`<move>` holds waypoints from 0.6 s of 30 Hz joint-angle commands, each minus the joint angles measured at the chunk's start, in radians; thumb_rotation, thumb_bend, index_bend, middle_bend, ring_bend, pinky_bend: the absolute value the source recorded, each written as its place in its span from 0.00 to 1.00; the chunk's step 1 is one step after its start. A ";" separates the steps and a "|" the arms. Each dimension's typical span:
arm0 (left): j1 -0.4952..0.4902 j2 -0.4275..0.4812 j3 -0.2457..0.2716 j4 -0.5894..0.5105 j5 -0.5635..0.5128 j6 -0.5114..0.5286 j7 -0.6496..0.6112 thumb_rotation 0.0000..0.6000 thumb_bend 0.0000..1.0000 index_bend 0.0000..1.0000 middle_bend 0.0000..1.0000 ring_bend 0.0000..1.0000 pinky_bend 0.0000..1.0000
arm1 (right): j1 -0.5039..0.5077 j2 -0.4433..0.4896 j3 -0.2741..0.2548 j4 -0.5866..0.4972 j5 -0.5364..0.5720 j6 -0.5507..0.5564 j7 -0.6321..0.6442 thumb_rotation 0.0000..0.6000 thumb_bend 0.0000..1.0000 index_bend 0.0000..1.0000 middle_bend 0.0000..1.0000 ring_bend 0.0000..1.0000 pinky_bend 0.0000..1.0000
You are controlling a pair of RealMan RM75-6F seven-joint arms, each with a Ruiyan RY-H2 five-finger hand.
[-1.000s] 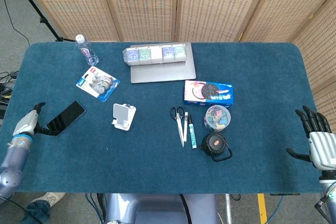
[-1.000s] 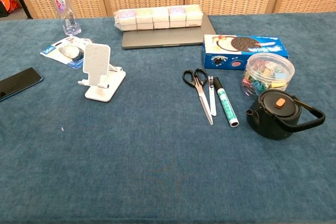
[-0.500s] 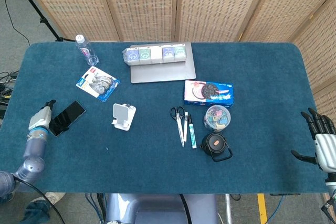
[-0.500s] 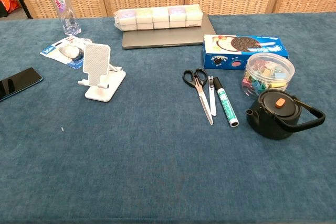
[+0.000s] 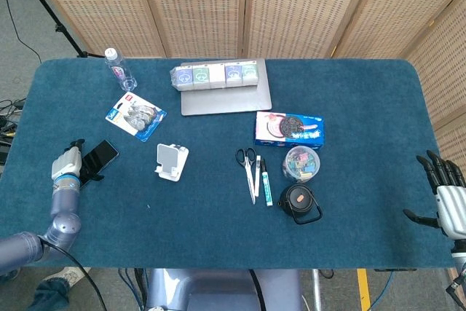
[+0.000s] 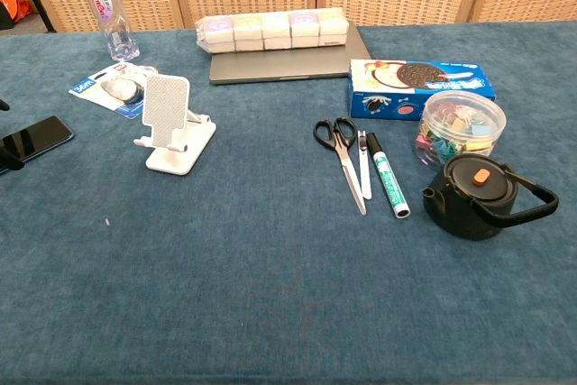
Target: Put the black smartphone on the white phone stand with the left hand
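Currently the black smartphone [image 5: 97,158] is seen lying flat on the blue table cloth [image 5: 218,209] near the table's left edge, screen up, well apart from the white phone stand [image 5: 171,160], which stands empty to its right with its perforated back plate upright. The left hand [image 5: 68,166] is laid at the phone's near end, its dark fingers [image 5: 86,174] reaching onto or around that end; whether the phone is actually gripped cannot be told, since in the chest view only dark fingertips [image 6: 9,161] are caught at the frame edge beside the phone. The right hand [image 5: 444,193] is held off the table's right edge with its fingers spread and nothing in them.

Little writing can be read. An Oreo biscuit is pictured on the blue cookie box [image 6: 421,87], though its lettering is too small to read. A red label is carried by the water bottle [image 6: 105,8], illegible here. White print runs along the green marker [image 6: 387,178], also illegible. A blue blister pack [image 6: 114,88] lies behind the stand. Small labelled cartons [image 6: 272,30] are wrapped in a row on a grey laptop [image 6: 287,63]. Black-handled scissors [image 6: 341,149], a clear tub of coloured clips [image 6: 461,123] and a black kettle [image 6: 476,195] are grouped on the right
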 commanded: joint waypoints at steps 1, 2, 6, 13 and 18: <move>0.000 -0.017 -0.009 0.014 -0.003 0.007 0.006 1.00 0.12 0.18 0.02 0.03 0.19 | 0.000 0.002 0.001 0.000 0.003 -0.002 0.003 1.00 0.00 0.00 0.00 0.00 0.00; 0.001 -0.023 -0.012 0.017 -0.003 0.009 0.007 1.00 0.13 0.21 0.03 0.04 0.21 | 0.001 0.002 0.001 -0.001 0.004 -0.003 0.003 1.00 0.00 0.00 0.00 0.00 0.00; 0.005 -0.045 -0.019 0.031 0.004 0.027 0.018 1.00 0.13 0.23 0.03 0.05 0.23 | 0.003 0.002 0.002 -0.005 0.006 -0.008 -0.001 1.00 0.00 0.00 0.00 0.00 0.00; 0.014 -0.081 -0.037 0.049 0.016 0.069 0.030 1.00 0.13 0.27 0.06 0.09 0.26 | 0.004 0.004 0.002 -0.010 0.008 -0.014 0.010 1.00 0.00 0.00 0.00 0.00 0.00; 0.023 -0.105 -0.050 0.069 0.016 0.084 0.045 1.00 0.15 0.35 0.12 0.14 0.31 | 0.001 0.009 -0.001 -0.003 0.004 -0.015 0.026 1.00 0.00 0.00 0.00 0.00 0.00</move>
